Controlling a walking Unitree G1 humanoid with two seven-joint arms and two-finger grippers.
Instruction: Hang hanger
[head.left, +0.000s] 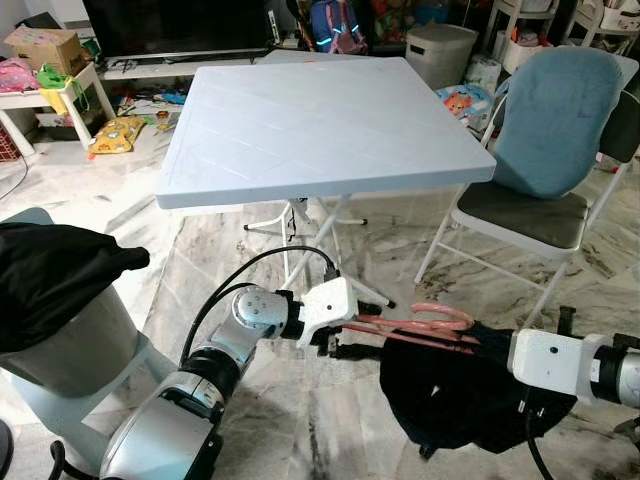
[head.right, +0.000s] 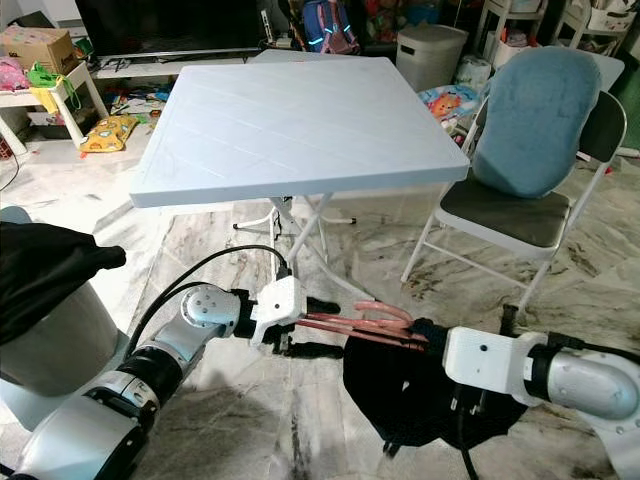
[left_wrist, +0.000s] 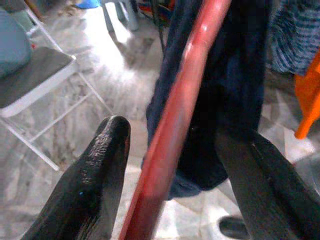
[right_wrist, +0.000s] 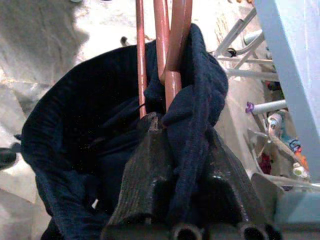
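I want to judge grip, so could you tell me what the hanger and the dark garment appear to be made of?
The hanger looks like smooth, glossy pinkish-red plastic, though coated metal is possible; it shows highlights. The dark garment looks like soft navy knit or corduroy-like fabric, matte with fine ribs.

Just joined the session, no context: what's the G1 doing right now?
It is holding a pink hanger with a dark garment at about table-top height, in front of a white folding table. The right pincer is shut on the garment where it wraps the hanger. The left pincer is at the hanger's other end, its fingers either side of the bar with a gap showing. A folding chair with a blue cushion stands to the right. Nothing is hung yet.
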